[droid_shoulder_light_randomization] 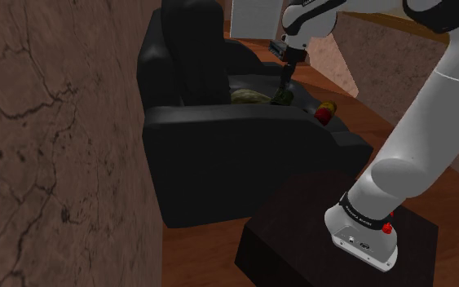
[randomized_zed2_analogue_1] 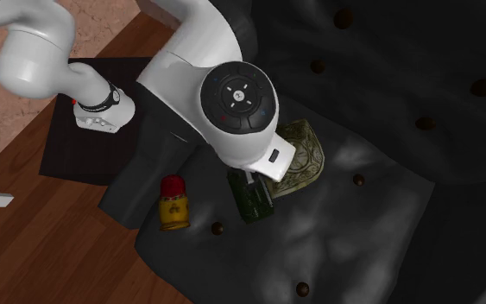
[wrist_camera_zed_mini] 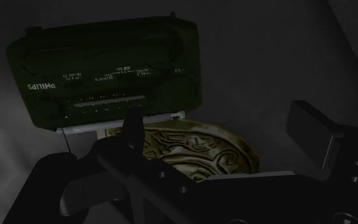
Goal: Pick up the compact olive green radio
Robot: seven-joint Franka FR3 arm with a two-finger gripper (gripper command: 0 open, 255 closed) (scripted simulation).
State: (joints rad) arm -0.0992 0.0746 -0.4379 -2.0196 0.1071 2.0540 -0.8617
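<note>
Hovering over the black padded armchair (droid_shoulder_light_randomization: 219, 155), the all-black two-finger pincer (wrist_camera_zed_mini: 222, 130) is released, its fingers spread and holding nothing. The compact dark olive-green box radio (wrist_camera_zed_mini: 107, 70) lies on the seat just beyond one fingertip, beside an ornate bronze-green embossed piece (wrist_camera_zed_mini: 190, 149). A red-capped yellow canister (randomized_zed2_analogue_1: 173, 203) stands apart near the chair's edge, with bare seat between.
</note>
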